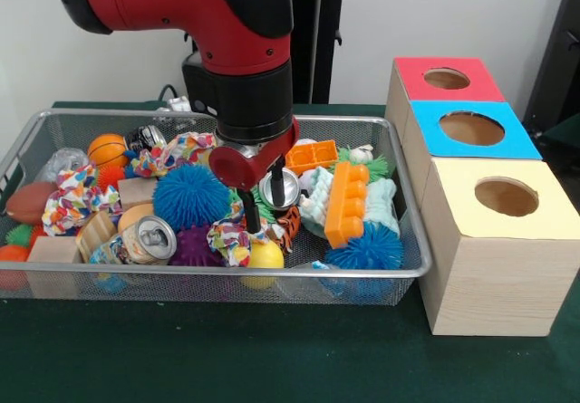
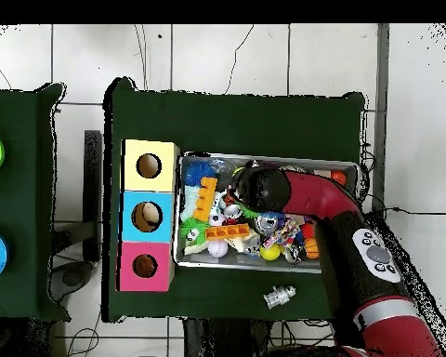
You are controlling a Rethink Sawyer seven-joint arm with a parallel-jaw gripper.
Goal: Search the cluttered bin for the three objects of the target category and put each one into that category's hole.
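Reaching into wire bin (image 1: 27, 136) | jaws' opening hidden; tips at colourful scrunchie (image 1: 230, 240)

Red arm (image 2: 343, 218) reaches over the cluttered bin (image 2: 191, 261).

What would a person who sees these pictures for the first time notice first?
The big red and black arm comes down into the middle of the wire bin, its gripper low among bright toys such as a blue spiky ball and an orange block. Beside the bin stand three wooden boxes with round holes, topped red, blue and yellow.
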